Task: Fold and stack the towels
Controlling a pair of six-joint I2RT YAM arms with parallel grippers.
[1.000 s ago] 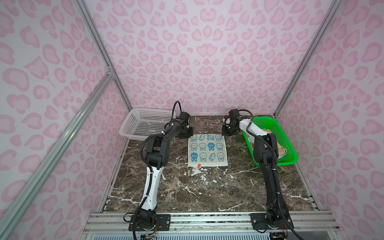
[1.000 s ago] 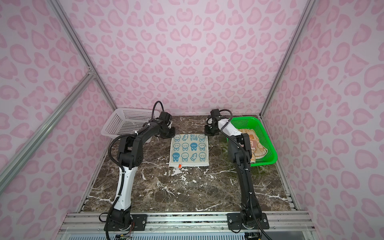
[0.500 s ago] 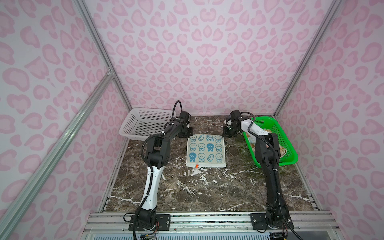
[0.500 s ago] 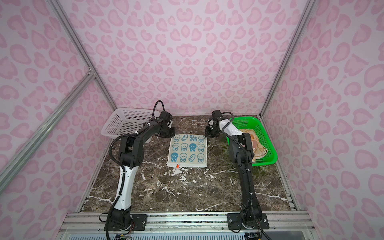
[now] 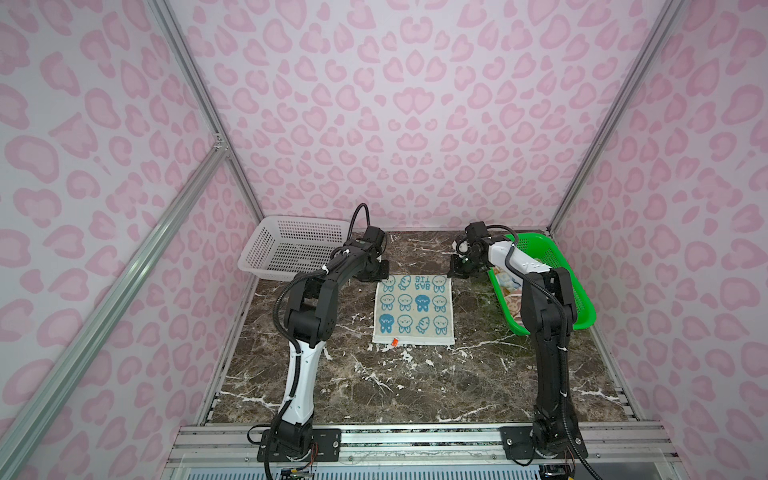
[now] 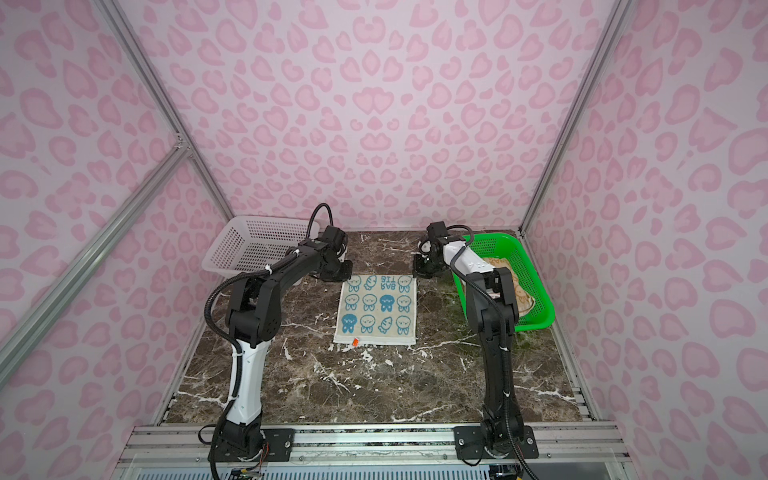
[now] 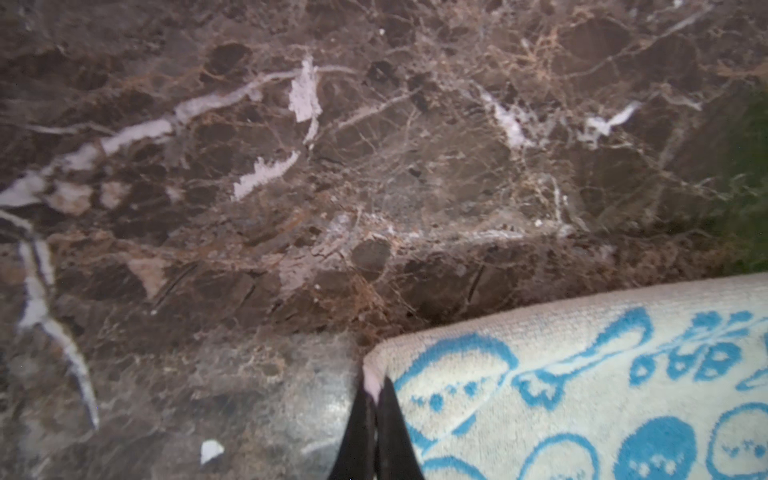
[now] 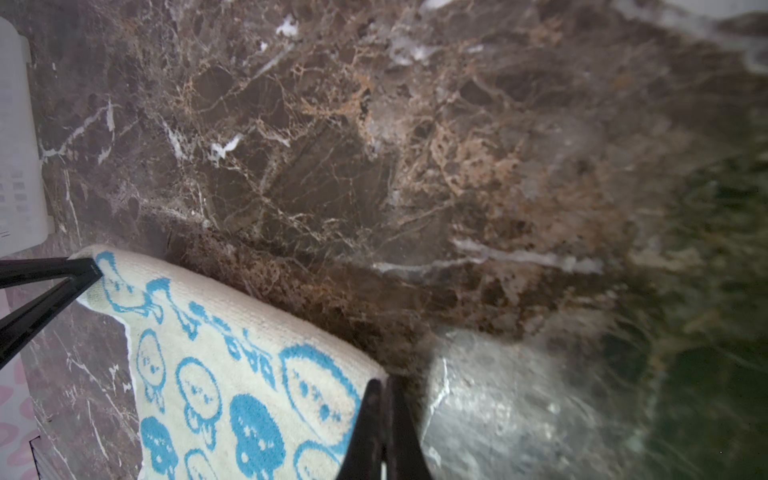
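a: how far along?
b: barely begun. the blue towel [image 5: 413,309] lies flat and unfolded on the table [image 5: 374,386]. the left gripper [image 7: 372,388] and right gripper [image 8: 384,386] are each clamped on one far corner.
a: and the baskets?
b: white basket [image 5: 299,245], far left, looks empty. green basket [image 5: 575,286], on the right, holds the other towels [image 6: 519,291], probably two, though that's hard to see.
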